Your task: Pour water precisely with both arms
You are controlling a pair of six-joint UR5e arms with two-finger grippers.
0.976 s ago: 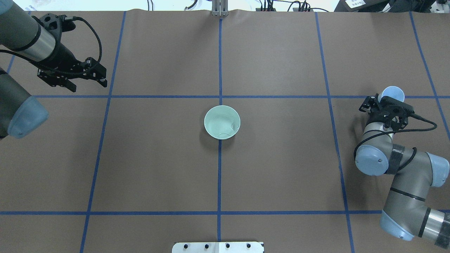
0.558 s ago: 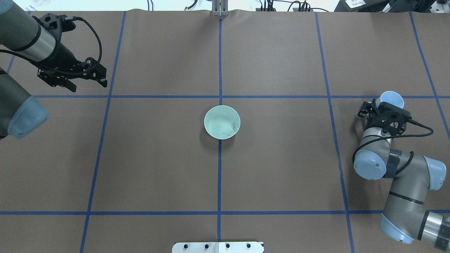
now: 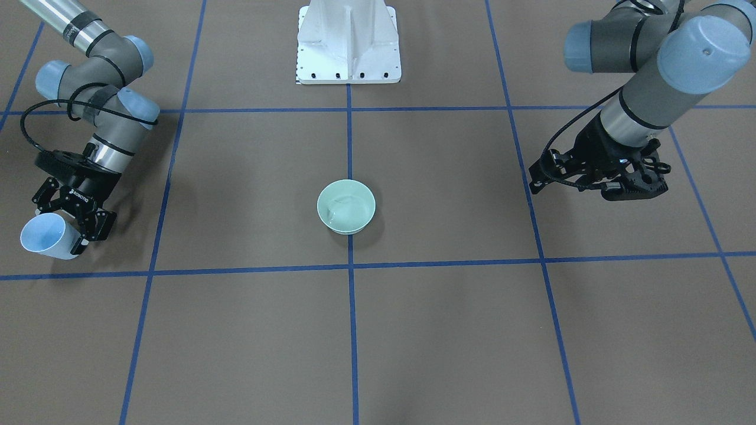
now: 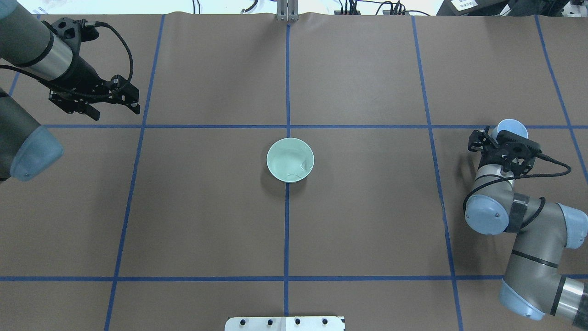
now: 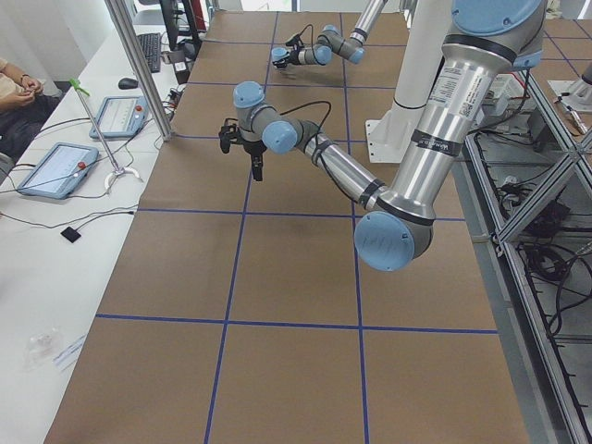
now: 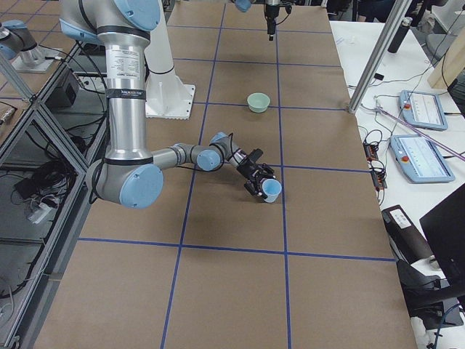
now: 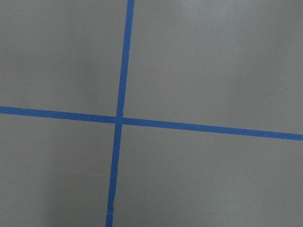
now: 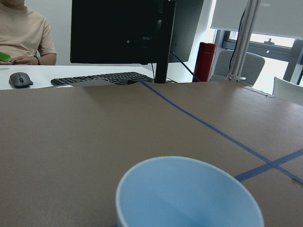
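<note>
Two arms work over a brown table (image 4: 367,220) marked into squares by blue tape lines (image 4: 285,230). The right arm (image 4: 519,230) is folded low at the table's right side, and its gripper (image 3: 69,227) is open around a light blue cup (image 3: 42,236), fingers spread on either side of the cup. The front view shows the cup tipped a little, its mouth turned up and away from the arm, low over the table just beside a tape line. The right wrist camera looks straight over the cup's rim into a pale blue inside; whether any liquid is left in it cannot be told. A mint green bowl (image 4: 290,160) stands upright at the middle of the table, on the central tape line and well apart from both grippers. The water (image 4: 294,169) lies in the bottom of the bowl, showing only as a faint wavy edge and a few bright glints. The left arm (image 4: 27,50) reaches in over the far left part of the table, and its gripper (image 4: 115,105) hangs above the surface, fingers spread apart and holding nothing. The left wrist camera sees only bare brown table and a crossing of two tape lines beneath it. A white pedestal (image 3: 348,41) is bolted at the robot's edge of the table. Beyond the table's far edge, a person sits by a monitor (image 8: 123,30), a keyboard (image 8: 102,79) and a mouse (image 8: 20,80).
</note>
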